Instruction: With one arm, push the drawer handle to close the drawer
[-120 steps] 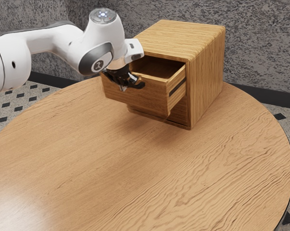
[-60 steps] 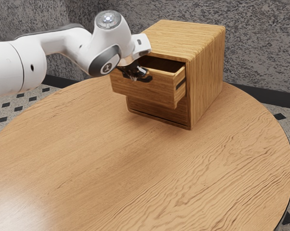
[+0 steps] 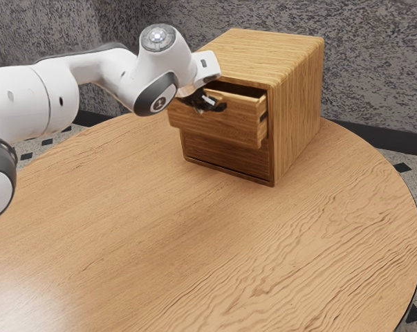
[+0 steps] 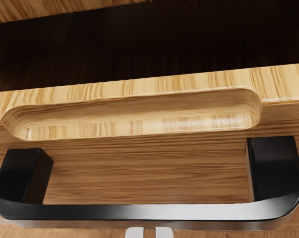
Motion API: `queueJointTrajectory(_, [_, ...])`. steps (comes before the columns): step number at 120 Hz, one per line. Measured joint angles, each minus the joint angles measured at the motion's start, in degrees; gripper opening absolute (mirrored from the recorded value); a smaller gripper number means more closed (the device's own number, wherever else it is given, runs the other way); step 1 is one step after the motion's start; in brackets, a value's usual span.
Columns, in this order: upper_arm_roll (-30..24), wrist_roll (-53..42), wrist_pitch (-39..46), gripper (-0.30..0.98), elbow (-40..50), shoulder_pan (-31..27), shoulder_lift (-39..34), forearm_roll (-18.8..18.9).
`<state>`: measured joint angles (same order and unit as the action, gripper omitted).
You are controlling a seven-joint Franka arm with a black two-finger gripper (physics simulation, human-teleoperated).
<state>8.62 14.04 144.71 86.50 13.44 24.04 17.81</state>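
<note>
Upper drawer is seen partly out of the cabinet. Gripper is positioned at the black handle, fingers spaced slightly apart.

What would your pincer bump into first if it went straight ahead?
Probably the black handle on the drawer front. My pincer looks very close to it, but I can't tell whether they touch.

Ext. view: arm & tabletop cut off, handle part. hidden by pincer.
</note>
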Motion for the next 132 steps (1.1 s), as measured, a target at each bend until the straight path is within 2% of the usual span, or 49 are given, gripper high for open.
queueJointTrajectory(108, [-4.8, -3.2, 4.5, -0.08, -10.1, -5.9, 8.9, 0.1])
queueJointTrajectory(118, [-4.9, -3.4, 4.7, -0.08, -7.2, -5.8, 7.5, 0.2])
queueJointTrajectory(132, [-4.8, -3.6, 4.8, -0.08, 2.7, -4.1, -1.2, 0.2])
